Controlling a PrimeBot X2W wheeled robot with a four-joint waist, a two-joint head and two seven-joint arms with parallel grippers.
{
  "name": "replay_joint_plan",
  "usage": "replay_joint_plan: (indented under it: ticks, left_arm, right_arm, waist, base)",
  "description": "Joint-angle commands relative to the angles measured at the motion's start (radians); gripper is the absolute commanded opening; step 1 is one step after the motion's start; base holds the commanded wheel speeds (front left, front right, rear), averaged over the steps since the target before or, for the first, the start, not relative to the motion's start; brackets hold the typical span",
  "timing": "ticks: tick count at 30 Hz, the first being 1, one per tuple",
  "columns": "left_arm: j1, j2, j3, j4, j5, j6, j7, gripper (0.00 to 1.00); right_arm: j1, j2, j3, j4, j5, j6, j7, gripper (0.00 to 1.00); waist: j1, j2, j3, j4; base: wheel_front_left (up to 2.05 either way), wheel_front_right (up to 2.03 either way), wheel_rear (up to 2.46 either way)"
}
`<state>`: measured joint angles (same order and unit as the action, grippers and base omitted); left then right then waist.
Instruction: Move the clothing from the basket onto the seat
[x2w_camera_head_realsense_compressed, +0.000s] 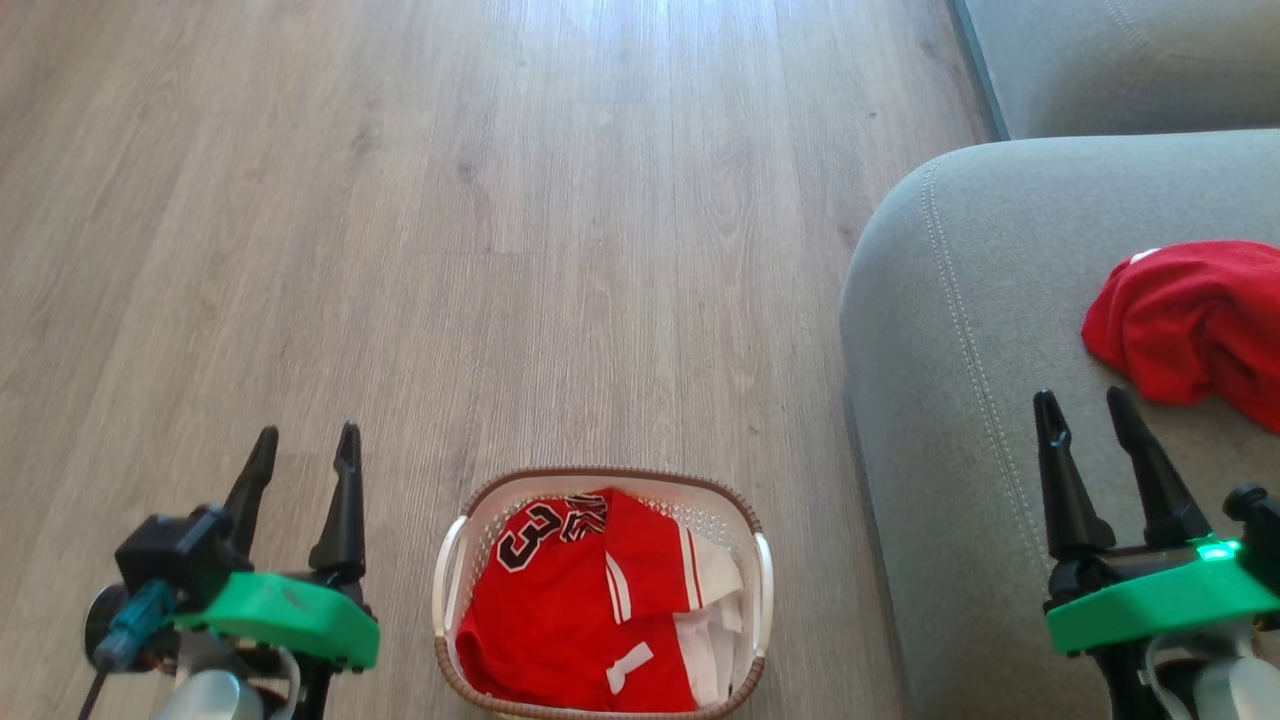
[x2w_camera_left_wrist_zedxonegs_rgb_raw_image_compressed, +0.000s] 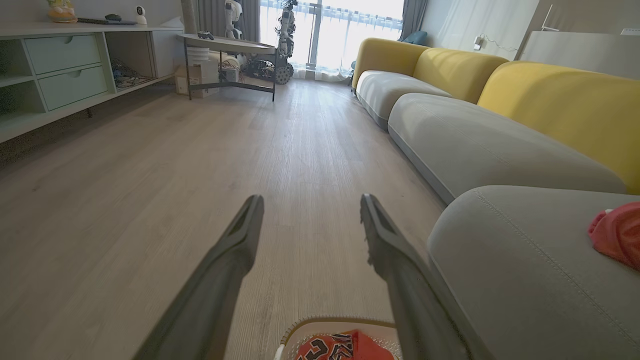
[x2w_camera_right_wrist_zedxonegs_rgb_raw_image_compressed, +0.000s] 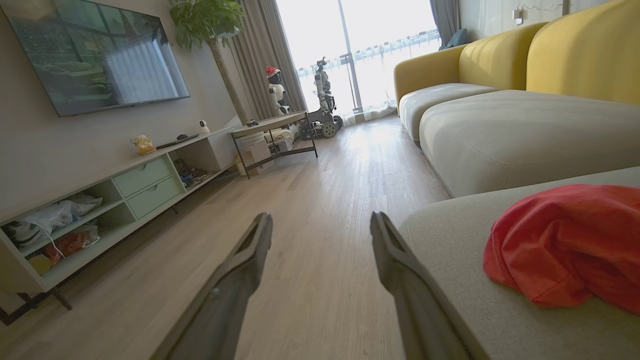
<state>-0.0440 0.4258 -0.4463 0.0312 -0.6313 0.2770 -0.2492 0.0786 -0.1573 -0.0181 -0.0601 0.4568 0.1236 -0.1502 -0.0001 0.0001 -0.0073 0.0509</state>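
**Clothing (x2w_camera_head_realsense_compressed: 585, 610) split between basket (x2w_camera_head_realsense_compressed: 600, 472) and seat (x2w_camera_head_realsense_compressed: 960, 330): a soft jersey yet to lift**

Nearest, at 6 o'clock in the head view, the basket stands on the wood floor (x2w_camera_head_realsense_compressed: 500, 200) with the jersey (x2w_camera_head_realsense_compressed: 560, 640) crumpled inside. It is bright red, with a black-and-white "3" toward its 11 o'clock corner and white stripes and trim toward 3 o'clock. It looks light, limp and a little slick, so it should drape and trail when raised. A pinch on a raised fold near the middle, clear of the perforated wall, seems the safest hold. The left gripper (x2w_camera_head_realsense_compressed: 305, 432) at 7 o'clock and the right gripper (x2w_camera_head_realsense_compressed: 1080, 395) at 4 o'clock, over the seat, both have their fingers apart and hold nothing. Farther off, at 3 o'clock, the plain red garment (x2w_camera_head_realsense_compressed: 1190, 315) lies bunched on the grey seat, well in from its stitched corner.
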Motion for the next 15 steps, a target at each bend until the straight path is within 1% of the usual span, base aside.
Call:
replay_joint_plan:
  ticks: [1,15]
  left_arm:
    - [-0.032,0.014,0.058,-0.033,0.022,-0.004,-0.012,1.0]
    - [-0.005,-0.034,0.119,-0.023,0.081,-0.048,-0.013,1.0]
  right_arm:
    - [-0.006,-0.01,0.024,-0.028,-0.012,0.007,-0.012,1.0]
    - [-0.014,-0.014,0.039,-0.026,-0.02,0.007,-0.011,1.0]
  waist:
    - [0.0001,-0.0001,0.0,0.001]
    - [0.0001,-0.0001,0.002,-0.009]
  base:
    - [0.0,0.0,0.0]
    - [0.0,0.0,0.0]
